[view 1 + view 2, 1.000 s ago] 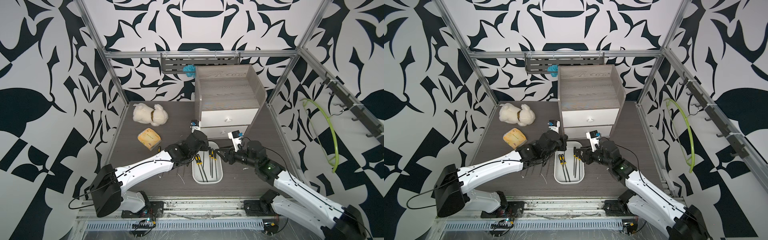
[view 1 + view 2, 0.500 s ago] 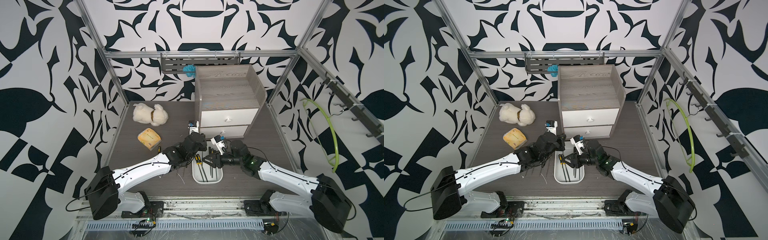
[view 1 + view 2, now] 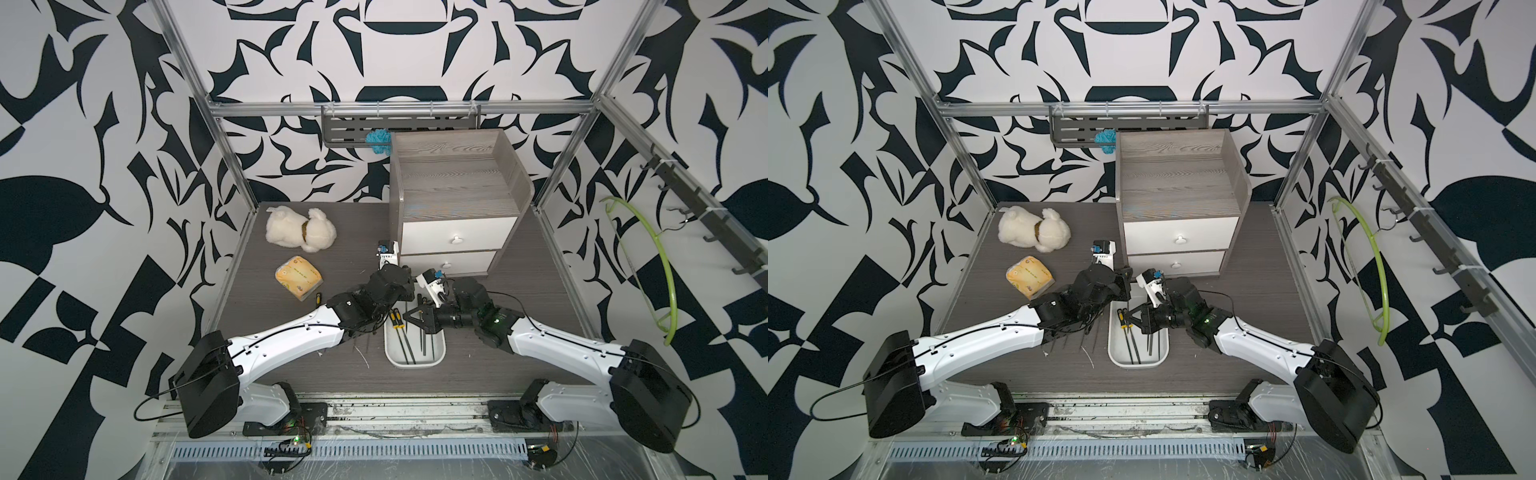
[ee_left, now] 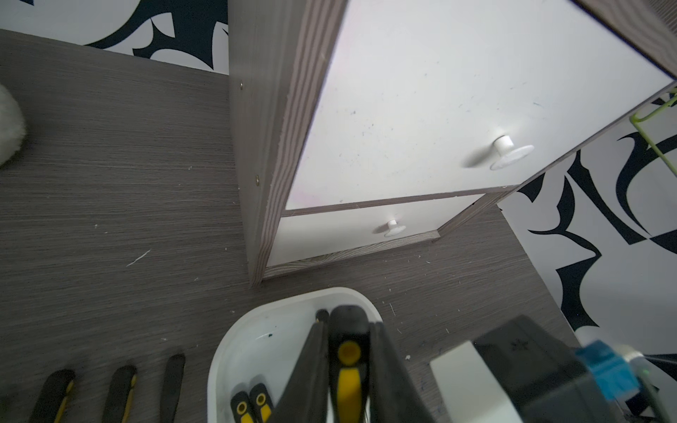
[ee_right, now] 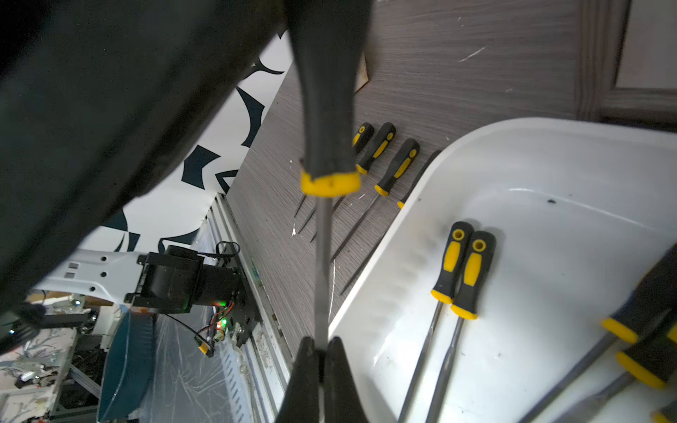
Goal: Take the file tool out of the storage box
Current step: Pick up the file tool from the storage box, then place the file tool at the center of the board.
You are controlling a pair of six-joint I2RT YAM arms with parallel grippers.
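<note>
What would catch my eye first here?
Two black-and-white arms meet over the white storage box at the table's front middle, holding one black-and-yellow file between them: the left gripper around its handle, the right gripper shut on its metal shank. More files lie in a row on the table beside the box, and a grey cabinet with two white drawers stands behind.

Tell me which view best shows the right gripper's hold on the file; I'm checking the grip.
The right wrist view: the right gripper is shut on the file's grey shaft. The left wrist view shows only its handle between the fingers of the left gripper. Both top views show it tiny above the storage box.
</note>
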